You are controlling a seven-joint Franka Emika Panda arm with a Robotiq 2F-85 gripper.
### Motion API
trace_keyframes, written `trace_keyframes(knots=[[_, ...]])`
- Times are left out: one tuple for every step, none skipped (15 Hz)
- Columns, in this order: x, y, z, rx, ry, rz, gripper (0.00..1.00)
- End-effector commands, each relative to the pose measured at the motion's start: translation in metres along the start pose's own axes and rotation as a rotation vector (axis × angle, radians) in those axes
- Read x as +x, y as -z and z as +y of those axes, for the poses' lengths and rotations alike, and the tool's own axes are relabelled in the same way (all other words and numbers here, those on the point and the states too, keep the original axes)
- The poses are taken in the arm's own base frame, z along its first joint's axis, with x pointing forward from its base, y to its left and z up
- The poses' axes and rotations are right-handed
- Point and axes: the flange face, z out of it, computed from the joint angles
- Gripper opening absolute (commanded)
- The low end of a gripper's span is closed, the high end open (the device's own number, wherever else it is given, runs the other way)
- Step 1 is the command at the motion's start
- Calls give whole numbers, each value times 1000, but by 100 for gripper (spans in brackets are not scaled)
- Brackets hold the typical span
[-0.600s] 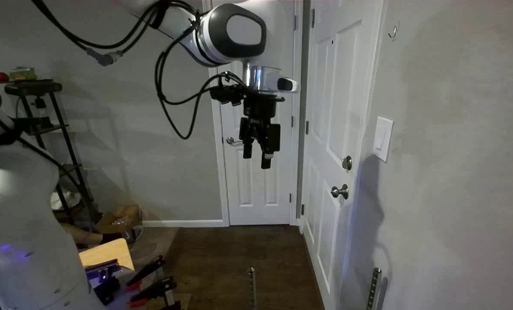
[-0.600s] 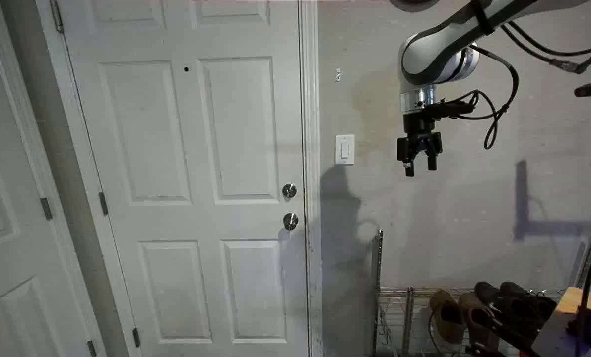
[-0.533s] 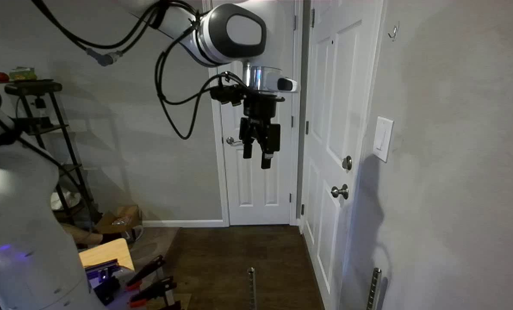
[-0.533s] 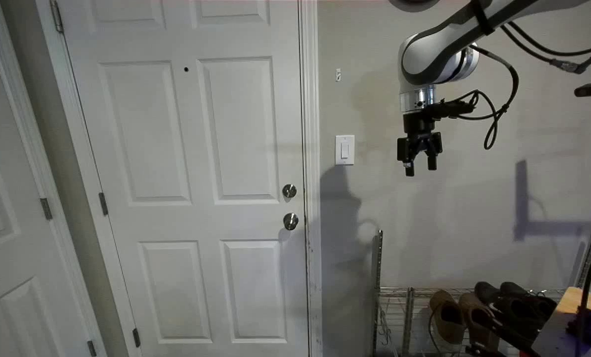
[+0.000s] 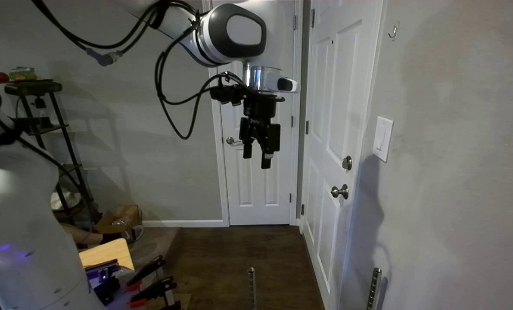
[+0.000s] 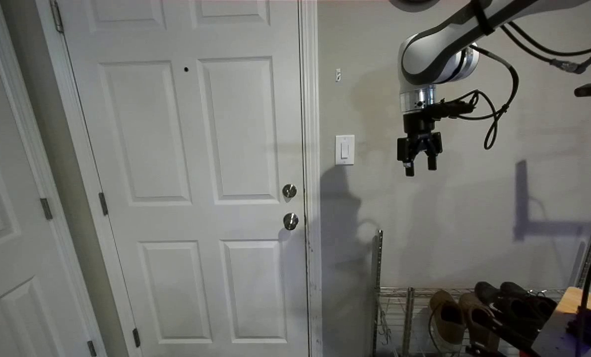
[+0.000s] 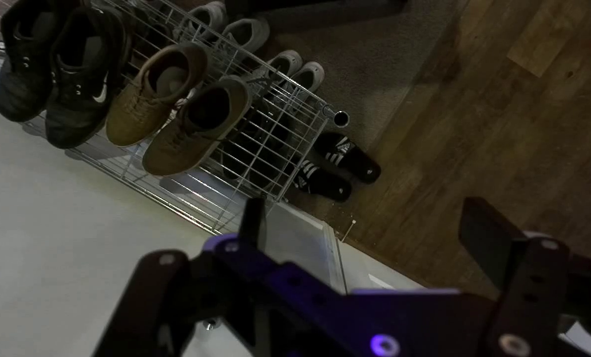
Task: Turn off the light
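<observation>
The light switch is a small white upright plate on the grey wall, in both exterior views (image 5: pixel 383 139) (image 6: pixel 345 149). No lamp is in view. My gripper (image 5: pixel 256 157) hangs pointing down, apart from the wall. In an exterior view the gripper (image 6: pixel 421 167) appears to the right of the switch, its tips slightly lower than the plate. In the wrist view the gripper (image 7: pixel 364 213) is open, its two fingers wide apart with nothing between them. The switch does not show in the wrist view.
A white door (image 6: pixel 201 218) with a round metal knob (image 6: pixel 291 221) stands beside the switch. A wire rack with shoes (image 7: pixel 176 129) is below the arm. Metal posts (image 5: pixel 373 288) rise near the wall. A hook (image 5: pixel 394 32) is on the wall above the switch.
</observation>
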Motion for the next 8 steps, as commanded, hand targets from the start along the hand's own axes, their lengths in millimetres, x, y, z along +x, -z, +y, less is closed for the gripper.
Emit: trace_keyframes(knots=[[0,0,0,0,0,-1,100],[0,0,0,0,0,-1,95],[2,1,1,19,9,0,74],[4,0,1,28,18,-1,70],[6,-1,1,46,34,-3,68],[9,-3,1,70,62,-9,63],[13,-6,0,101,105,-7,56],[17,-8,-2,134,148,-8,49]])
